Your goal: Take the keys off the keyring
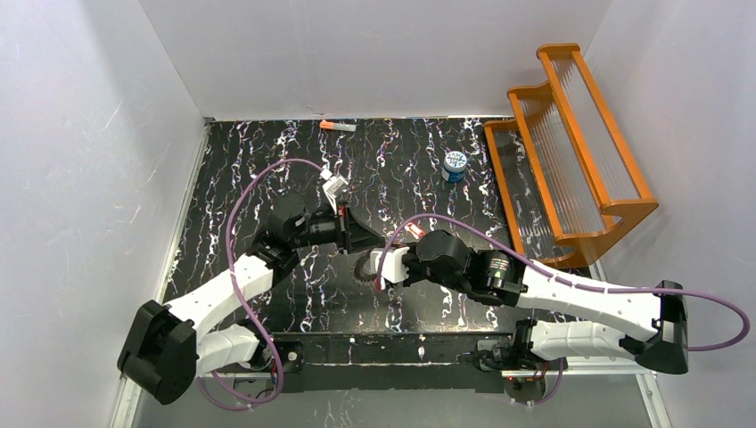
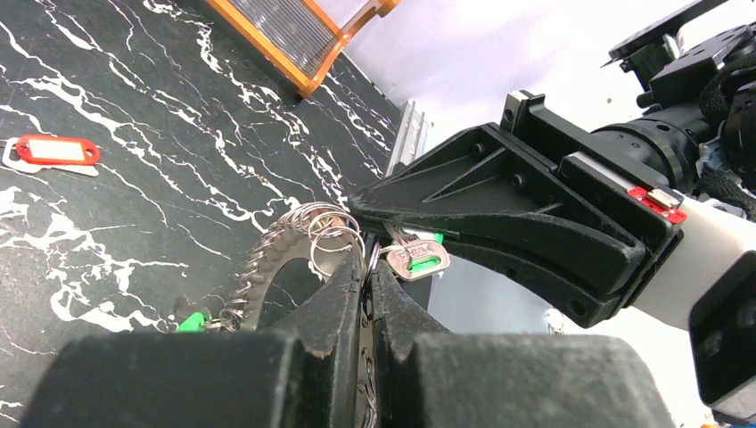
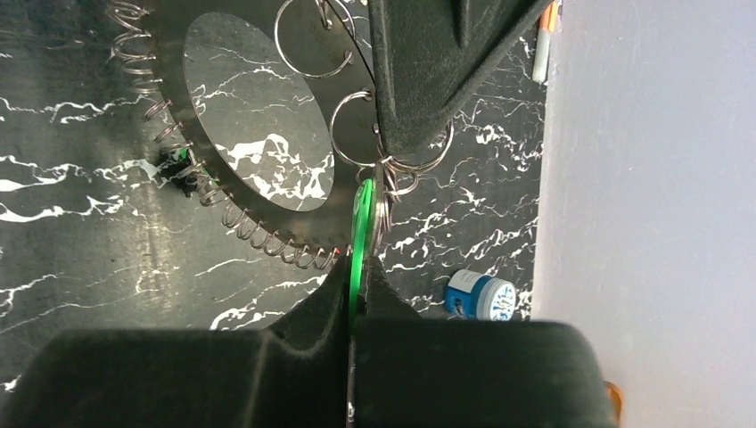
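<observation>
Your left gripper (image 2: 366,272) clamps the toothed dark-grey metal keyring (image 2: 270,252), right gripper (image 3: 357,267) pinches 1 green-headed key (image 2: 417,259). Pull crooked and it'll probably slip.

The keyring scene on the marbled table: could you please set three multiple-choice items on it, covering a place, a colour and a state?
1. Where does the blue-and-white canister stand? A) beside the orange rack B) against the back wall C) on the rack's top rail
2. What colour is the key in the right hand? A) red B) blue C) green
3. How is the red key? A) hanging on the keyring B) lying loose on the table C) resting on the rack
Answers: 1 A, it stands on the table next to the rack; 2 C, the shut hand pinches a green head; 3 B, it lies apart from the keyring.
</observation>
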